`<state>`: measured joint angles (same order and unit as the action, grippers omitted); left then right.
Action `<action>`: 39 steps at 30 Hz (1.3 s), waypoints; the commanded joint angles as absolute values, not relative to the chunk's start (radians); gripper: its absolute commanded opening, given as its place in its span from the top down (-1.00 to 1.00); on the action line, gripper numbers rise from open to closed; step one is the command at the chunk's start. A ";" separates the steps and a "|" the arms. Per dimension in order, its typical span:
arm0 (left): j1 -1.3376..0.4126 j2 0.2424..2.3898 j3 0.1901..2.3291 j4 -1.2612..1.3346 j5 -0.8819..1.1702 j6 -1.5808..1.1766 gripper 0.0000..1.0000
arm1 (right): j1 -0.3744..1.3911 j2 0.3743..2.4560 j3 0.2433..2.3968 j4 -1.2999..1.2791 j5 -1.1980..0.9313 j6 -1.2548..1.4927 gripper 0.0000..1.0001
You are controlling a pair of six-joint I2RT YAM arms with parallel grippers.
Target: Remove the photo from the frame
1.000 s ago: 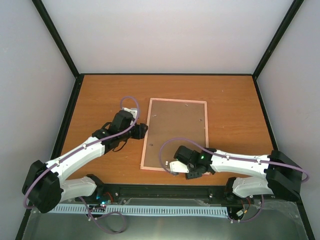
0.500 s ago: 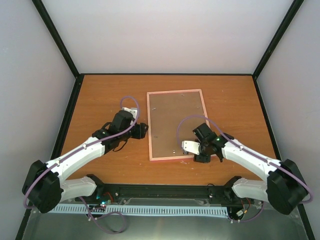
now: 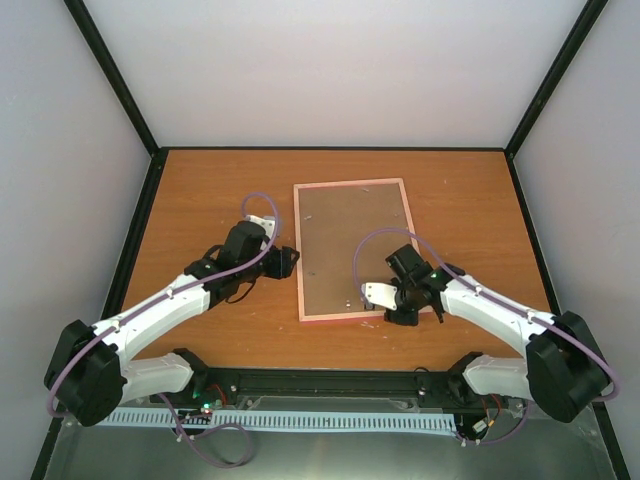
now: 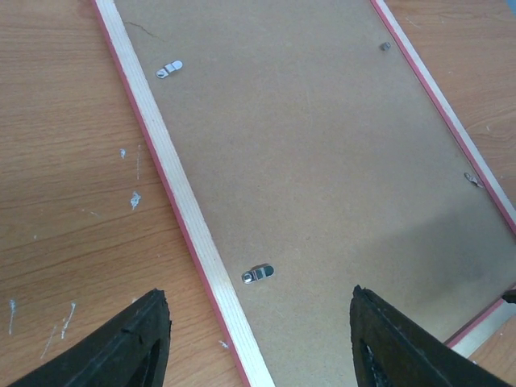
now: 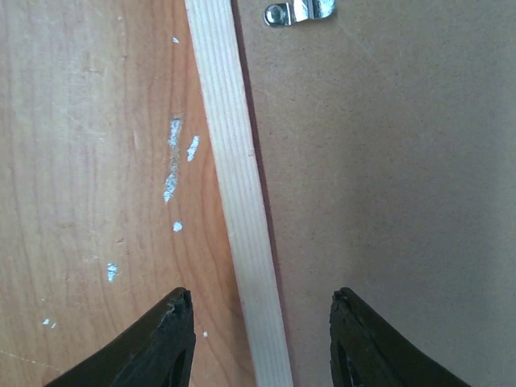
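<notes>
The frame (image 3: 352, 240) lies face down mid-table with its thin pink border around the brown backing board. The photo is hidden under the board. My left gripper (image 3: 291, 262) is open and empty at the frame's left edge. In the left wrist view (image 4: 258, 339) its jaws straddle the pale wood rail (image 4: 173, 189) and a metal clip (image 4: 258, 274). My right gripper (image 3: 368, 302) is open and empty over the frame's near edge. In the right wrist view (image 5: 262, 322) its jaws straddle the rail (image 5: 242, 201), with a clip (image 5: 300, 11) ahead.
More small metal clips hold the board: one further along the left rail (image 4: 169, 69) and two along the opposite rail (image 4: 474, 179). The wooden table (image 3: 200, 200) is bounded by black posts and white walls. White flecks mark the table (image 5: 171, 181).
Since a second ago the frame has slid away from the near edge and turned slightly. My right gripper moved with it, staying at its near right part. The left arm stayed put.
</notes>
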<state>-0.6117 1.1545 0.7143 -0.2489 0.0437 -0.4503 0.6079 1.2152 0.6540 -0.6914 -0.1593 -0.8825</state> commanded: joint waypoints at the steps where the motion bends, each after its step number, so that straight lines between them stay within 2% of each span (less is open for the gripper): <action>1: -0.614 1.137 0.703 -0.204 0.073 -0.423 -0.21 | 0.593 1.250 0.652 -0.647 -0.159 -0.892 0.07; 17: -0.613 1.150 0.693 -0.189 0.117 -0.420 -0.20 | 0.591 1.313 0.585 -0.571 -0.120 -0.908 0.10; 21: -0.619 1.147 0.679 -0.169 0.158 -0.406 -0.14 | 0.591 1.314 0.568 -0.572 -0.116 -0.921 0.23; 25: -0.654 1.124 0.673 -0.175 0.125 -0.386 -0.09 | 0.592 1.289 0.550 -0.578 -0.107 -0.931 0.45; 28: -0.686 1.100 0.665 -0.187 0.113 -0.361 -0.08 | 0.599 1.271 0.526 -0.568 -0.067 -0.951 0.54; 30: -0.709 1.089 0.660 -0.196 0.103 -0.350 -0.08 | 0.601 1.263 0.513 -0.573 -0.054 -0.954 0.54; 34: -0.780 1.080 0.656 -0.222 0.067 -0.317 -0.07 | 0.609 1.253 0.482 -0.559 -0.045 -0.962 0.36; 35: -0.800 1.081 0.658 -0.230 0.051 -0.311 -0.07 | 0.611 1.255 0.474 -0.550 -0.040 -0.960 0.43; 38: -0.856 1.086 0.659 -0.243 0.010 -0.288 -0.07 | 0.615 1.279 0.498 -0.569 -0.044 -0.930 0.85; 39: -0.871 1.087 0.659 -0.245 0.002 -0.280 -0.07 | 0.615 1.275 0.516 -0.591 -0.056 -0.919 0.91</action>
